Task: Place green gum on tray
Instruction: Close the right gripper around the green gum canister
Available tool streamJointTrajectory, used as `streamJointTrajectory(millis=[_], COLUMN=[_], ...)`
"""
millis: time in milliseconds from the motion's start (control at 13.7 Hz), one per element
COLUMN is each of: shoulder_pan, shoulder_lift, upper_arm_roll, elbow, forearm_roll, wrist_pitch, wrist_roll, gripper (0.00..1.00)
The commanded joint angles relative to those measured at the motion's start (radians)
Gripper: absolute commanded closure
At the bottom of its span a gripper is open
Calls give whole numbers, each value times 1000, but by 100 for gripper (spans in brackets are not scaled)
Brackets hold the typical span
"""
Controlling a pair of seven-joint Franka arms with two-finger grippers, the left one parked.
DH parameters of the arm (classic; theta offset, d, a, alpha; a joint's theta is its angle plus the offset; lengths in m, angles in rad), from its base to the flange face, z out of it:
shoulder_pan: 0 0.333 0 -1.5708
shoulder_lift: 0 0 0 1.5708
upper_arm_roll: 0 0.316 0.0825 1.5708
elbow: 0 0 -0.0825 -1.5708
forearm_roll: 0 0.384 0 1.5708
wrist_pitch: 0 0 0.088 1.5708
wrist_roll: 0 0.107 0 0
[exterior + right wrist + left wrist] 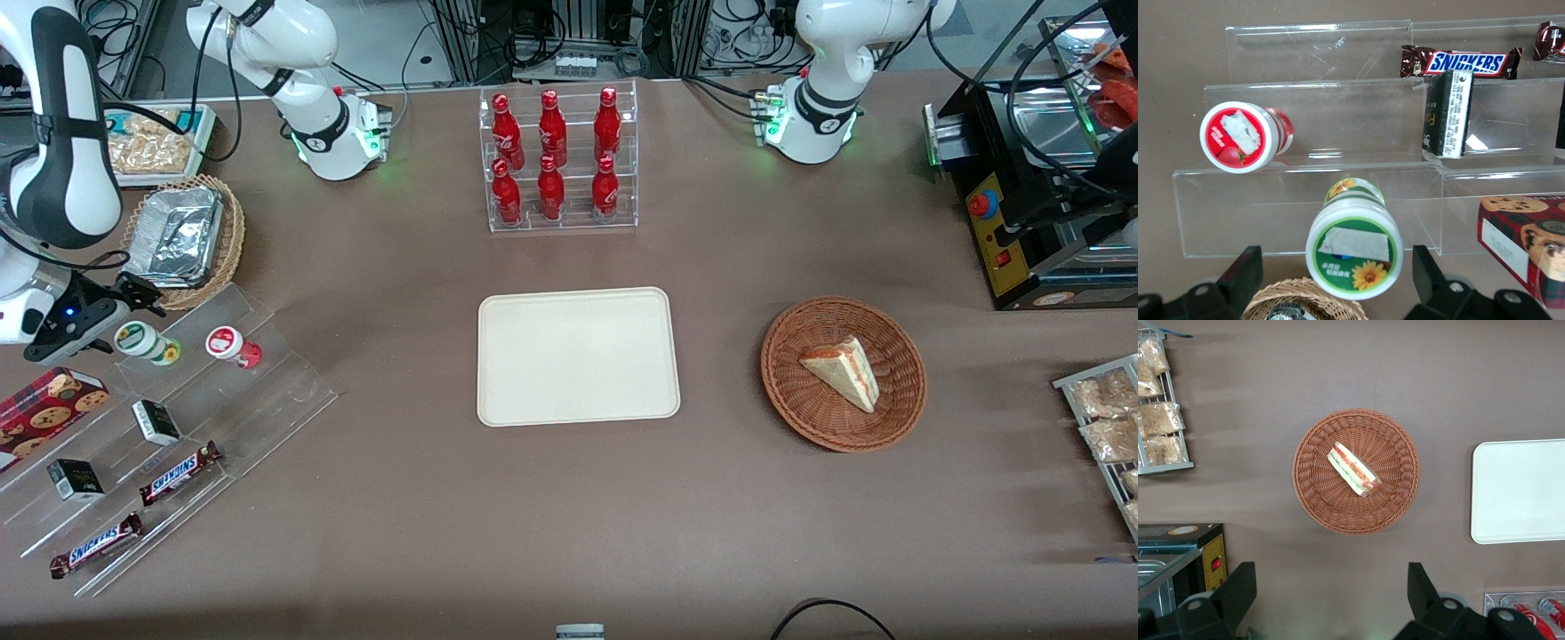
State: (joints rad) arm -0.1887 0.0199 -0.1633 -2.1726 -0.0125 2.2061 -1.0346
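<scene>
Green gum [1353,249] is sitting on the acrylic display steps [213,391] beside the red gum [233,346], bracketed by the spread-open tool [107,324], which needs closing squarely around it before lifting toward the tray [578,356].

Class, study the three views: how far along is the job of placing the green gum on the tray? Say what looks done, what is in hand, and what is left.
Done: the gripper has reached the clear stepped rack, its open fingers either side of the green gum.
In hand: lining up the grasp; the bottle stands on its step beside the red gum, not lifted.
Left: closing, lifting and carrying it to the tray, which holds nothing.
</scene>
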Motion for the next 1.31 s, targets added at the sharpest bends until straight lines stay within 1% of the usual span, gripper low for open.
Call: streamJointTrajectory(millis=[0,146,219,511,803,949,1168,1241], shoulder_pan=[-9,-9,-9,-3,6,34,95,129], shoulder_lift=[0,0,0,-1,-3,3,6,6], upper_arm_roll=[2,2,2,4,24,28,30,30], elbow=[-19,-18,-18,2,115,172,192,192], forearm_roll=[-11,-11,-11,-14,-12,-9,-7,-6], wrist_pitch=[35,34,34,14,-130,-208,-261,-272], wrist_roll=[-22,-48,-61,-62,-39,0,103,157], gripper=[19,89,100,100,100,100,100,100])
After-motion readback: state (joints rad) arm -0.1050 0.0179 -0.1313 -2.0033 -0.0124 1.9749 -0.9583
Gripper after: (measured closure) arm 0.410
